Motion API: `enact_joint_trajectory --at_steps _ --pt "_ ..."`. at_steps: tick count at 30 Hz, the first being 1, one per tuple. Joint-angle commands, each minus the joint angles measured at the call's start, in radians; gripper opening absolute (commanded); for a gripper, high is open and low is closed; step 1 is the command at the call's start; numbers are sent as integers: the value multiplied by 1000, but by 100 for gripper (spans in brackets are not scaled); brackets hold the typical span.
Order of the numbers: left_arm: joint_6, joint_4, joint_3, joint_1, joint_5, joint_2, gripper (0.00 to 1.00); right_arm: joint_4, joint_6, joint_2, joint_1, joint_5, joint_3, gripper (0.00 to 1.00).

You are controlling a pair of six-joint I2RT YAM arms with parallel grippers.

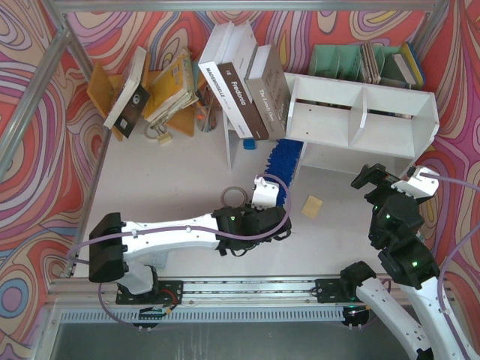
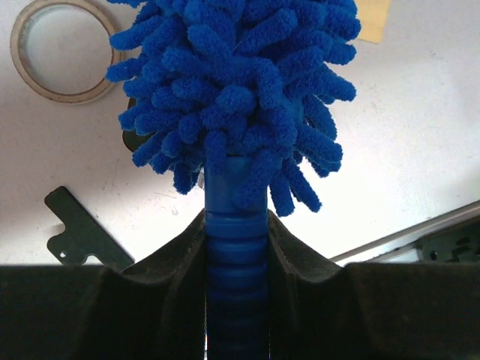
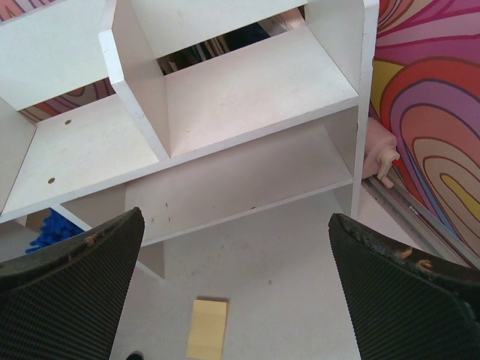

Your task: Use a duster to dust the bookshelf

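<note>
Left wrist | my left claw (image 2: 236,232) pinches duster (image 2: 232,97) by handle, fluffy head forward to reach bookshelf (image 1: 390,124) | right claw (image 3: 234,255) spread, idle

The white table (image 1: 150,180) has a dull, slightly marked top. On the left, far and right sides of the table stand walls (image 1: 30,187) with a swirling pattern in red, pink, purple and yellow. Grey metal bars (image 1: 240,5) frame these walls. A metal rail (image 1: 247,287) runs along the table's near edge. At its far right corner stands a pale green file organizer (image 1: 337,60), and at its far left a tan wooden rack (image 1: 101,86). The light is even and the shadows are soft.
</note>
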Motion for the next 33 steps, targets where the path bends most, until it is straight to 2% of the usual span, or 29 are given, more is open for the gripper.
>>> enact_joint_trajectory --at_steps 1,7,15,26,33 --pt "35 26 -9 -3 17 59 0 19 -11 -14 0 7 -3 99" --pt "31 44 0 -3 106 155 0 16 -11 -16 -1 11 -4 99" --pt "44 5 41 -4 111 213 0 19 -11 -14 -1 10 -4 99" --pt "63 78 -26 -3 -15 -8 0 18 -11 -17 0 11 -5 99" --pt "68 114 -64 -3 -51 -97 0 19 -11 -15 0 10 -5 99"
